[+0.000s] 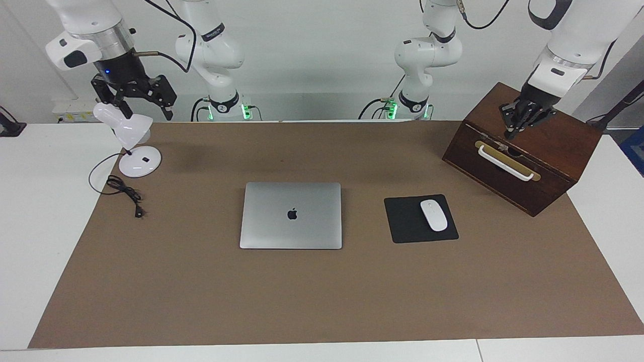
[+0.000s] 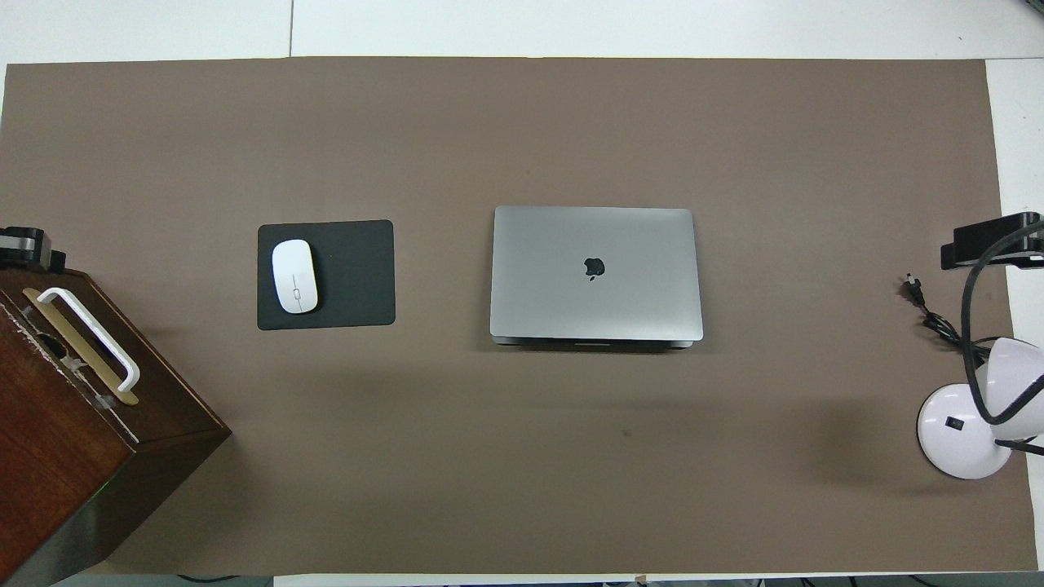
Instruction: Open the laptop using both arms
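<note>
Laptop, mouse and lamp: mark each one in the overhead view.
laptop point(image 2: 563, 285), overhead view, bare part of the shut lid.
mouse point(image 2: 294, 275), overhead view, middle of its white top.
lamp point(image 2: 950, 428), overhead view, round white base.

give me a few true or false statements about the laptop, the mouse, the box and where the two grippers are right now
1. The laptop lies shut on the brown mat. True.
2. The white mouse sits on the laptop's lid. False: it rests on the black mouse pad, beside the laptop toward the left arm's end of the table.
3. The left gripper hangs over the wooden box. True.
4. The right gripper grips the laptop's edge. False: it is up in the air by the white desk lamp, well apart from the laptop.
5. The box's white handle has come off and lies on the mat. False: it is on the box's front.
</note>
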